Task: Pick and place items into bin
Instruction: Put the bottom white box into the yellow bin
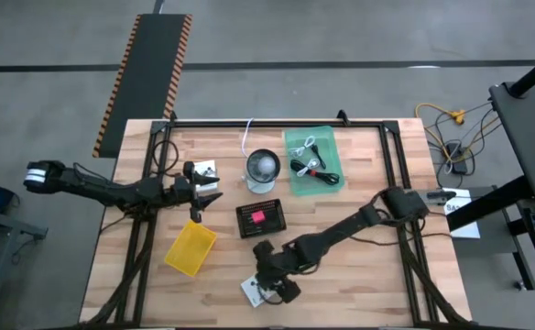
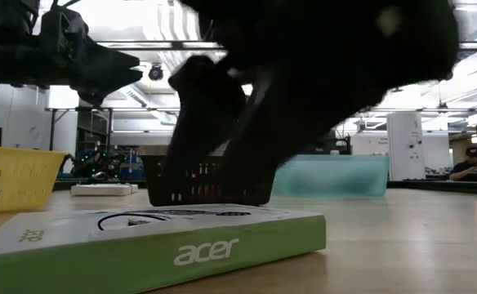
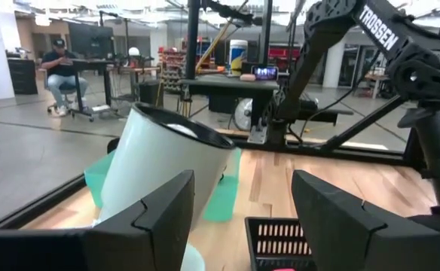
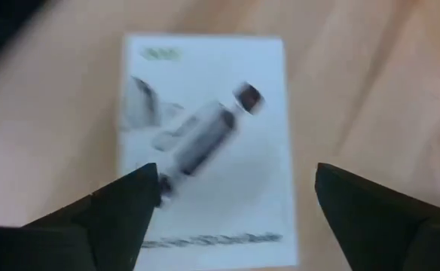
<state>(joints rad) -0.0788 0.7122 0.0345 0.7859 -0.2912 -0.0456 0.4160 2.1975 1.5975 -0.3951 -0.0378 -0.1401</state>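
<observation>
A flat white Acer packet (image 1: 256, 291) with a green side (image 2: 181, 245) lies flat near the table's near edge. My right gripper (image 1: 269, 278) hovers over it, open; in the right wrist view the packet (image 4: 205, 135) lies between and ahead of the gripper (image 4: 235, 177). My left gripper (image 1: 205, 194) is open and empty, raised above the table (image 2: 112, 61) beside a second white packet (image 1: 203, 170). It (image 3: 242, 184) faces the white desk lamp. The yellow bin (image 1: 191, 248) stands near the left gripper. A green tray (image 1: 314, 161) holds black and white cables.
A black basket (image 1: 261, 218) with a pink-red thing inside stands mid-table, between the lamp and the right gripper. A thin white cable (image 1: 247, 137) lies by the far edge. A dark frame runs along the table's sides. A person sits far off in the room (image 3: 58, 64).
</observation>
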